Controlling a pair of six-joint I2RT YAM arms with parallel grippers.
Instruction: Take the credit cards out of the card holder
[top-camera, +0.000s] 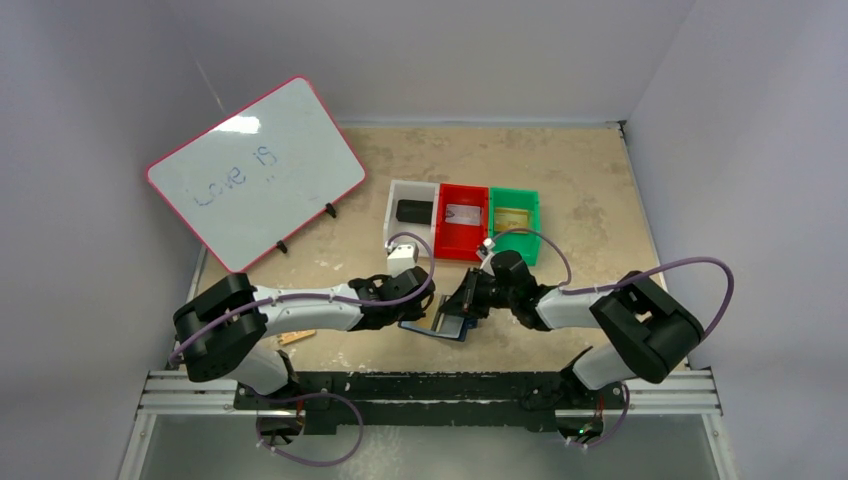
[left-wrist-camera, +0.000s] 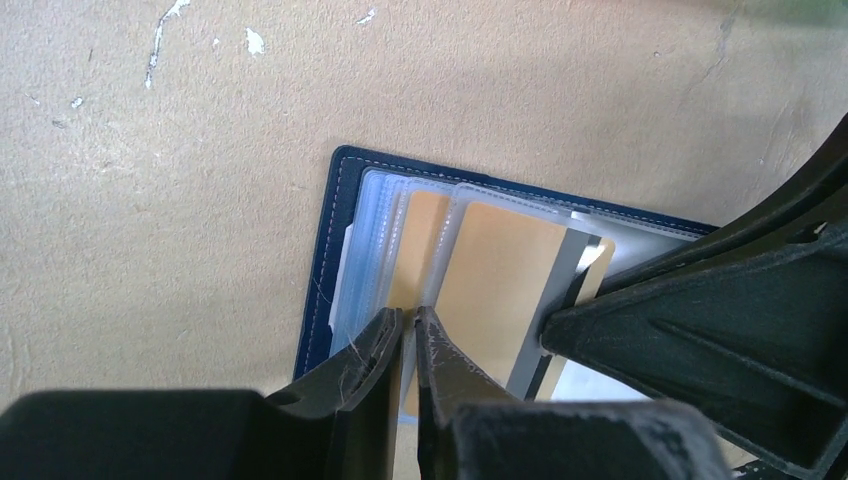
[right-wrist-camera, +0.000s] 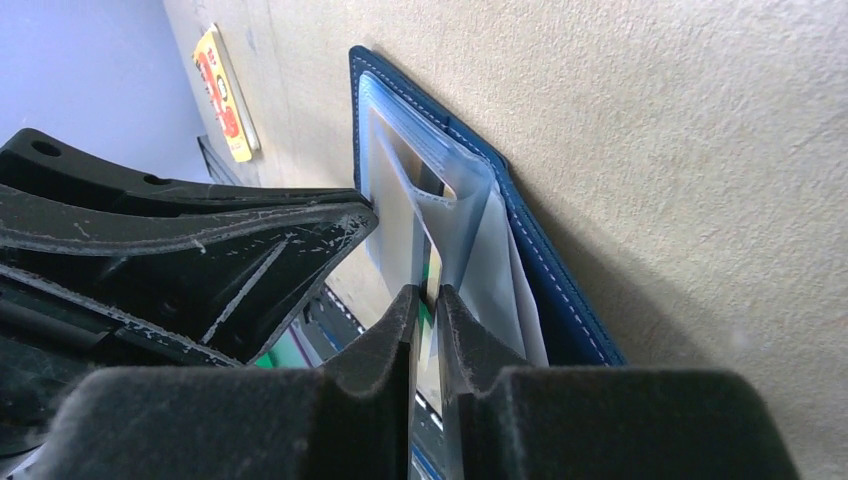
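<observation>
Navy card holder (left-wrist-camera: 322, 270) nipped by L pincer (left-wrist-camera: 408, 330) & R pincer (right-wrist-camera: 428, 300).

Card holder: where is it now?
In the top view, the card holder lies open near the table's front centre, between the left gripper and right gripper.

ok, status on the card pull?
Left pincer shut on card holder sleeve. Right pincer shut on credit card edge, card not yet out. Pincers crowd each other; nothing else in the way.
</observation>
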